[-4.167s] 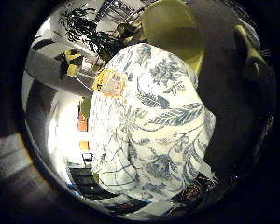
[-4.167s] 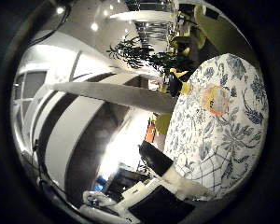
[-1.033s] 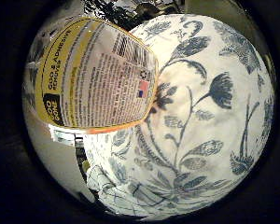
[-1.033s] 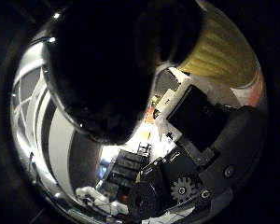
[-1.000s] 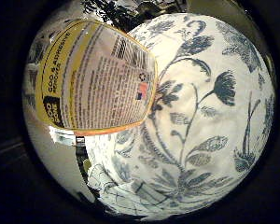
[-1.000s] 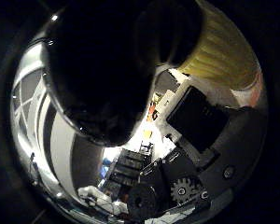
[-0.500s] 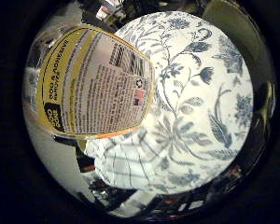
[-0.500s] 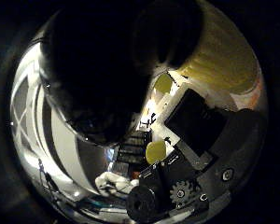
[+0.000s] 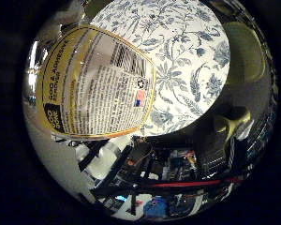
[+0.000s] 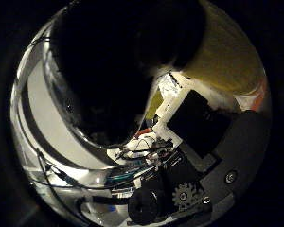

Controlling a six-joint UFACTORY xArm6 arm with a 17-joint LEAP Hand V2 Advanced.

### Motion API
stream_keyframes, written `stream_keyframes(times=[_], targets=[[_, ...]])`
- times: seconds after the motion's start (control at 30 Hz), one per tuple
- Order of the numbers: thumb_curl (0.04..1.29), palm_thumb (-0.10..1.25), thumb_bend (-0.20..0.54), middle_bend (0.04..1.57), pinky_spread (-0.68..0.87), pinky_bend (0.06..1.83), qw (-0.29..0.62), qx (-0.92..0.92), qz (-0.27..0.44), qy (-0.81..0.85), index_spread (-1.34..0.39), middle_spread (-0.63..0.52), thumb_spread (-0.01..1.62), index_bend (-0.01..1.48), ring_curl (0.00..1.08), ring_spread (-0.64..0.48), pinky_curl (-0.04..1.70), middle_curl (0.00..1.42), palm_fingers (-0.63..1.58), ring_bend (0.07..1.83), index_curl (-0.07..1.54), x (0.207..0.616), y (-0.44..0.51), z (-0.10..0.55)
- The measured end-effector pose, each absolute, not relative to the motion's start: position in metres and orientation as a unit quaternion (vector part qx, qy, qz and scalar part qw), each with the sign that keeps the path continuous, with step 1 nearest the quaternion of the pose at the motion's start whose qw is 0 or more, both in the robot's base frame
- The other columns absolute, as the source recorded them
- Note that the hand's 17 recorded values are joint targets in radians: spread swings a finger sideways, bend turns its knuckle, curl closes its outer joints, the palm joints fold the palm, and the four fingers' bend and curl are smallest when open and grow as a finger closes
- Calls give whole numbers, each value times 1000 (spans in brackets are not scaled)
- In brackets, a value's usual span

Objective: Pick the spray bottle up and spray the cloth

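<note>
— Little finger side palm view: what filled it?
— The spray bottle [image 9: 96,84], its yellow-edged label right against my palm, and the blue-flowered cloth [image 9: 178,61] spread beyond it.
— And your hand [image 10: 199,156]?
— Its white, black and geared parts curled round the bottle, whose dark top loomed close in the thumb side view.

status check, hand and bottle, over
Hand shut on bottle, bottle close against palm. Floral cloth lies behind bottle, not yet sprayed as far as seen. Nothing visible between bottle and cloth.
</note>
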State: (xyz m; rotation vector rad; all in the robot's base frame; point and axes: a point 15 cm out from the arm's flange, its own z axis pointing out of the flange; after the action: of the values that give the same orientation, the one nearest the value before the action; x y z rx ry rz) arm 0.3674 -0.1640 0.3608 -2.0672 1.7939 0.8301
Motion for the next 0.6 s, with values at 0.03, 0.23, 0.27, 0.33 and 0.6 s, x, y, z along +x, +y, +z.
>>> stream_keyframes(times=[0.03,0.23,0.27,0.33,0.6], targets=[[570,940,-10,1338,-200,1152,124,-725,283,615,-177,-87,1142,1186,577,-157,973,597,1209,1450,659,366,-159,363],[566,946,-13,1341,-202,1127,22,-779,249,575,-177,-87,1158,1196,574,-157,1016,594,1210,1452,653,360,-128,381],[565,946,-13,1341,-201,1123,6,-786,244,568,-177,-87,1159,1197,573,-157,1023,593,1210,1453,653,359,-124,383],[564,946,-13,1342,-206,1115,-28,-801,236,550,-177,-87,1160,1199,572,-156,1035,592,1211,1453,652,358,-111,387],[561,939,-12,1349,-217,1094,-132,-825,250,489,-177,-88,1175,1199,570,-156,1068,592,1213,1453,648,339,-60,398]])
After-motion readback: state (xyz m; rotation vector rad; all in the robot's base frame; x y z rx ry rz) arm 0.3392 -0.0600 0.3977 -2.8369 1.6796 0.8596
